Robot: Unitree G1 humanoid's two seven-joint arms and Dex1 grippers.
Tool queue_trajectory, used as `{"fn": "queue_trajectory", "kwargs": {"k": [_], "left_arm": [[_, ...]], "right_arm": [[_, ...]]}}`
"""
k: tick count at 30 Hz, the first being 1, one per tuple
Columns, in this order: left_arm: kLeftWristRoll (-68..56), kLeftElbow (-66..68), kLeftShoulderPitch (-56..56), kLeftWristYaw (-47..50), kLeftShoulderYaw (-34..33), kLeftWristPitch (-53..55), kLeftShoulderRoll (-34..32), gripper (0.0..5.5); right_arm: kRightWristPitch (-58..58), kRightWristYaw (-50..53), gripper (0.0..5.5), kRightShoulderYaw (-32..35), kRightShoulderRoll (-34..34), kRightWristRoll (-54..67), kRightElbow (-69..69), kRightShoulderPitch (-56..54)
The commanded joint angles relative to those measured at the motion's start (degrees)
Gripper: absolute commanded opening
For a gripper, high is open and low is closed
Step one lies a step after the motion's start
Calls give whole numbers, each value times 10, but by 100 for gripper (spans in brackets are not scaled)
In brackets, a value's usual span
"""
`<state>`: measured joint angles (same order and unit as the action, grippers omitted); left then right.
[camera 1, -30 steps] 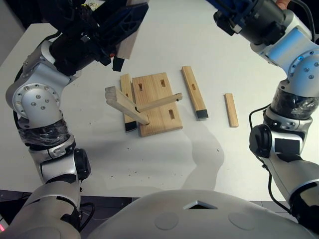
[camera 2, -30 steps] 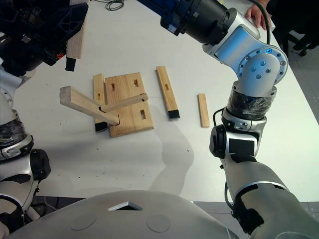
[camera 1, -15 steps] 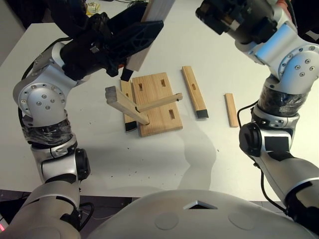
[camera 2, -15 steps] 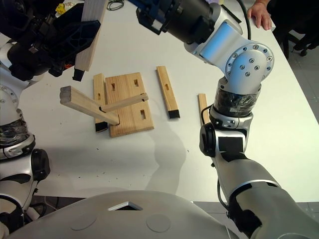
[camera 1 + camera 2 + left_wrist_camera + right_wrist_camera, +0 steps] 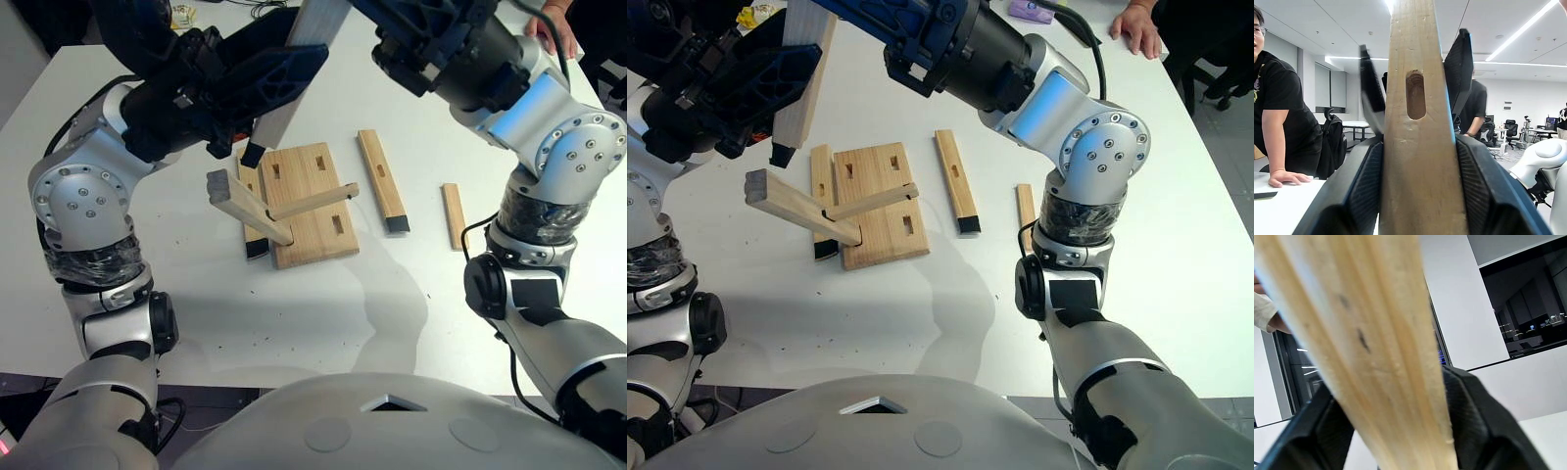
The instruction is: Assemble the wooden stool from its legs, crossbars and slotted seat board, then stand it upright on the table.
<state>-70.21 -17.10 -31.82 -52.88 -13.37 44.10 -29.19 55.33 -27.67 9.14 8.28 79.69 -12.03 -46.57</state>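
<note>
— Seat board (image 5: 299,181) lay flat on the table (image 5: 196,294), our landmark in the head views. Above its far-left corner the left gripper (image 5: 306,39) was clamped on a leg (image 5: 277,110), black foot pointing down.
— Why up there?
— We judged it left the slot free for joining. A joined leg (image 5: 240,201) and crossbar (image 5: 313,201) stood up from the near-left slot of the board; a spare leg (image 5: 382,191) lay just right of it.
— Wrist views?
— Left: fingers (image 5: 1459,63) pressed both sides, slot (image 5: 1415,93) exposed. Right: the right gripper (image 5: 1396,396) squeezed a wooden piece (image 5: 1361,308); its ends were cut off, so we couldn't name it.
</note>
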Motion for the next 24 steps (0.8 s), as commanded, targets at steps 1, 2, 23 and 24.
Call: {"fn": "queue_trajectory", "kwargs": {"k": [1, 2, 23, 24], "left_arm": [[-4, -2, -2, 3, 0, 0, -1, 204], [-4, 0, -2, 3, 0, -1, -1, 204], [27, -3, 30, -38, 12, 1, -48, 204], [26, -1, 28, -40, 12, 2, -49, 204]], "right_arm": [[-6, 3, 241, -1, -1, 25, -9, 0], [-6, 6, 241, -1, -1, 28, -9, 1], [34, -8, 240, -16, 67, 57, 2, -10], [35, -9, 240, -17, 68, 56, 3, -11]]}}
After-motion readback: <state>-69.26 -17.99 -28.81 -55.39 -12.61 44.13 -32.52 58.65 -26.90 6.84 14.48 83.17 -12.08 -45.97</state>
